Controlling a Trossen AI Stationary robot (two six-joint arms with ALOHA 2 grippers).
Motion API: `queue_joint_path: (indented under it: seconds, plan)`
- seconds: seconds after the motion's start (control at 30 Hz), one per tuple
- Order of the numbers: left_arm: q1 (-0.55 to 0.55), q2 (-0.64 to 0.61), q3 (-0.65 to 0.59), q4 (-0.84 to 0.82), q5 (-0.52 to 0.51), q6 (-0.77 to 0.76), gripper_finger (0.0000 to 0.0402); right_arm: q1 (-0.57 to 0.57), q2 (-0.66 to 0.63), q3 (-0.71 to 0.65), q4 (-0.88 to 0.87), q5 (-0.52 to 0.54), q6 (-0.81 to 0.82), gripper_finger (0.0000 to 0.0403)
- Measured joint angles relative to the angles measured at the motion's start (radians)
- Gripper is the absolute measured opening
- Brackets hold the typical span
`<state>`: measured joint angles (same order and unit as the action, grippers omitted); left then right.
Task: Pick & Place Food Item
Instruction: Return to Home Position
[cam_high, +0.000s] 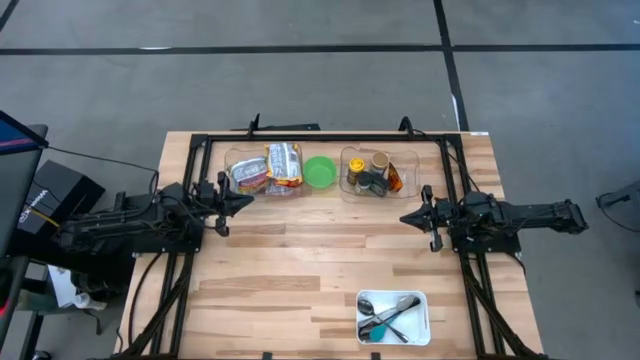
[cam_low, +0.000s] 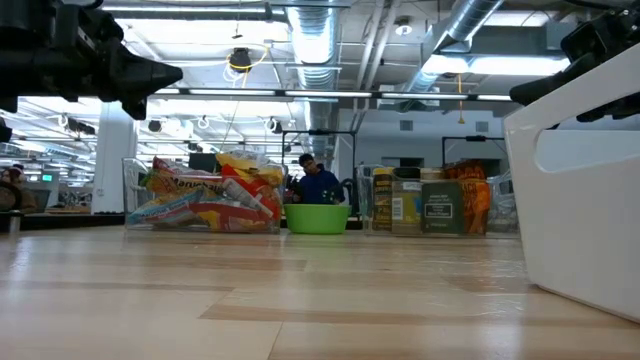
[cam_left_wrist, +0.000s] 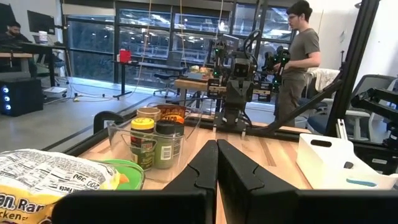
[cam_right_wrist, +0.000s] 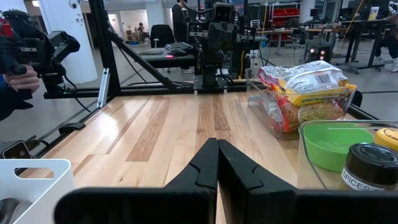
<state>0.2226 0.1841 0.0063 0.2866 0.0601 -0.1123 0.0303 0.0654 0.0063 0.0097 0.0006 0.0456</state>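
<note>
left claw (cam_high: 240, 200) is pressed together on nothing. it hangs above the table (cam_high: 300, 260), just at the near rim of the left clear bin (cam_high: 229, 158). right claw (cam_high: 408, 217) is also together and empty, over bare wood, a little clear of the right clear bin (cam_high: 346, 153).

the noodle packs (cam_high: 282, 163) lie in the left clear bin at the table's far edge, heaped and crumpled, with one pack leaning toward the green bowl (cam_high: 320, 171) between the two bins. jars (cam_high: 372, 176) stand in the right bin. spoons (cam_high: 390, 318) lie in the white bin (cam_high: 394, 293) near the table's near right corner.

the main risk, as i judge it, is on the left. a pull-back that dips or swings toward the far edge could catch the bin's rim and drag the light plastic. that could spill the packs or push the bin into the bowl. on the right, a low sweep toward the near edge could knock the white bin and rattle the spoons out.

the middle of the table is bare from left edge to right edge, so both arms have open room to draw straight back toward their own sides. a person (cam_left_wrist: 301, 56) stands beyond the table's right edge, well apart from the claws.
</note>
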Motion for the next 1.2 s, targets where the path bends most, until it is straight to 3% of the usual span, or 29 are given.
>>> queue_joint_path:
  seconds: [1.2]
  plan:
    - [0.0, 0.0, 0.0, -0.042, -0.007, 0.002, 0.0, 0.0, 0.0, 0.0, 0.0, 0.0, 0.0, 0.0]
